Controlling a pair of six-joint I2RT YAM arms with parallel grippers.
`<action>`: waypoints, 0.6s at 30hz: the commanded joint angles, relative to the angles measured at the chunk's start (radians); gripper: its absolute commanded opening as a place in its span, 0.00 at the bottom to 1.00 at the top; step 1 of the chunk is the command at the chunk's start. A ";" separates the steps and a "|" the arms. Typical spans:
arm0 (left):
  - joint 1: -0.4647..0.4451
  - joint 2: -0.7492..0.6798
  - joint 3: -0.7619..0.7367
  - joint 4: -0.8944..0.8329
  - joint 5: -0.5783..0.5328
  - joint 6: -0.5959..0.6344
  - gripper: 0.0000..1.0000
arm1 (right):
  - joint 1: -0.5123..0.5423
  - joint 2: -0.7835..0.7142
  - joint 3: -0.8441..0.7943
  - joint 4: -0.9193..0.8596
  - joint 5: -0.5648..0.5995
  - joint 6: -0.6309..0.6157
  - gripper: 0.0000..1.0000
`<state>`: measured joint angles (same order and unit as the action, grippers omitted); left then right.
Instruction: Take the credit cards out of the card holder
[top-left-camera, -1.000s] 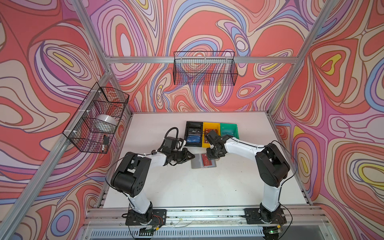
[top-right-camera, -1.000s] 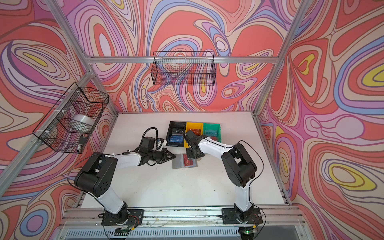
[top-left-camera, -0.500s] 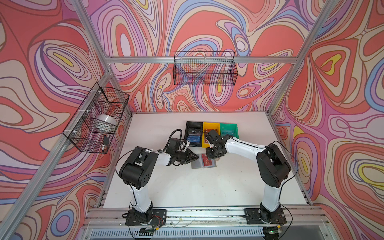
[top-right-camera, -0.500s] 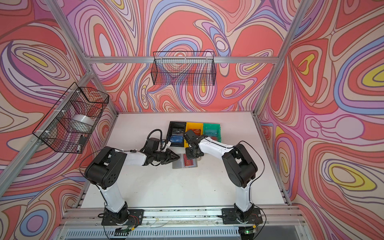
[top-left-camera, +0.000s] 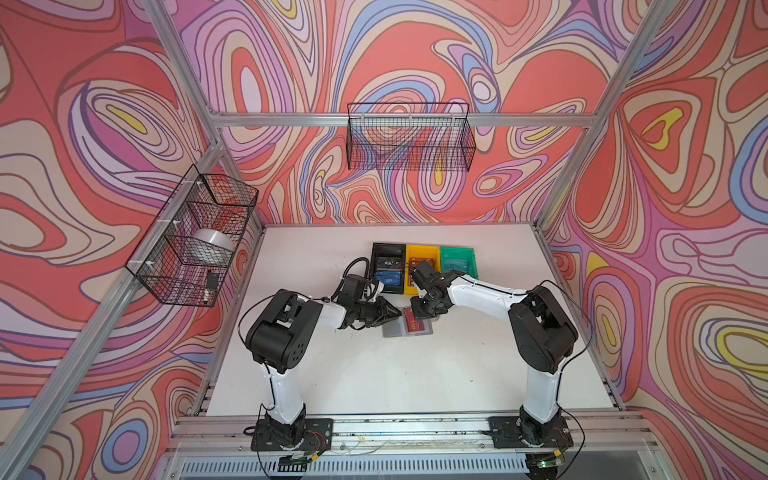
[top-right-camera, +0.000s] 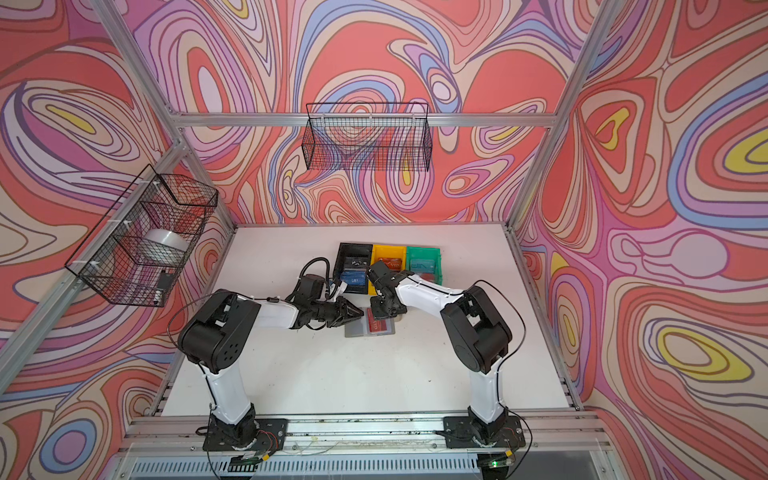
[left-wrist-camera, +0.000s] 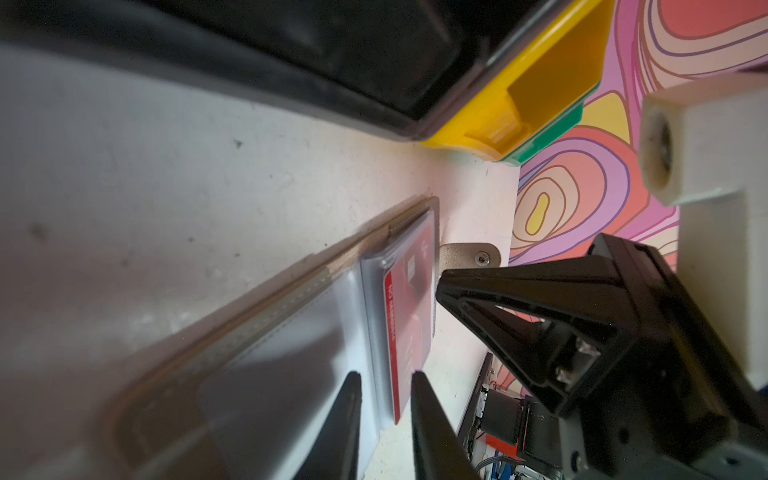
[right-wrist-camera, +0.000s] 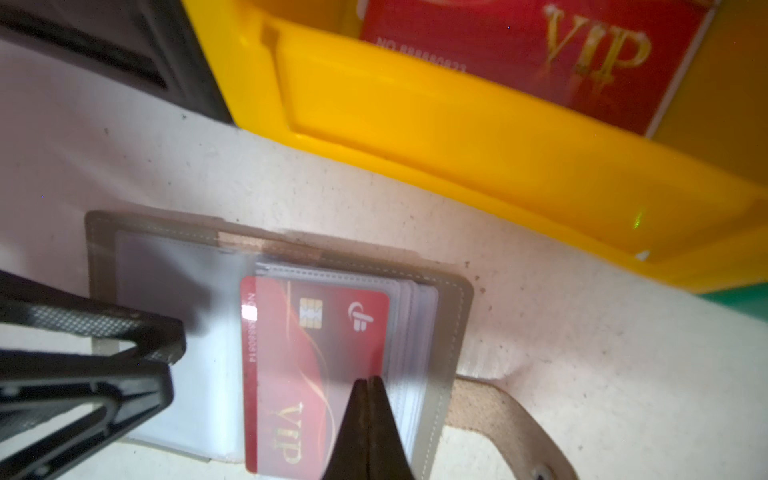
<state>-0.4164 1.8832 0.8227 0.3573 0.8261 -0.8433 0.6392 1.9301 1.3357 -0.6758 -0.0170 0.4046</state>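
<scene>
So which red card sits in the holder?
The red card with a chip, under the right gripper; the other red card lies in the yellow bin.

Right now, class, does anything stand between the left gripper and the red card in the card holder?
Nothing visible does. The red card pokes out of its clear sleeve toward the left gripper, which is open and aimed at it. The right gripper, shut, is on the sleeve beyond.

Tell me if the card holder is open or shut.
Open: the card holder lies spread flat, its clear sleeves and a red VIP card exposed.
</scene>
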 joint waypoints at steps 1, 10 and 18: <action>-0.010 0.031 0.022 0.027 -0.002 -0.016 0.24 | 0.007 0.014 -0.009 0.007 0.016 -0.004 0.00; -0.026 0.054 0.040 0.035 -0.003 -0.023 0.24 | 0.007 0.020 -0.009 -0.001 0.042 -0.006 0.00; -0.028 0.059 0.038 0.035 -0.006 -0.022 0.24 | 0.007 0.033 -0.005 -0.007 0.055 -0.006 0.00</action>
<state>-0.4389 1.9251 0.8410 0.3714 0.8257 -0.8612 0.6411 1.9438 1.3357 -0.6769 0.0162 0.4046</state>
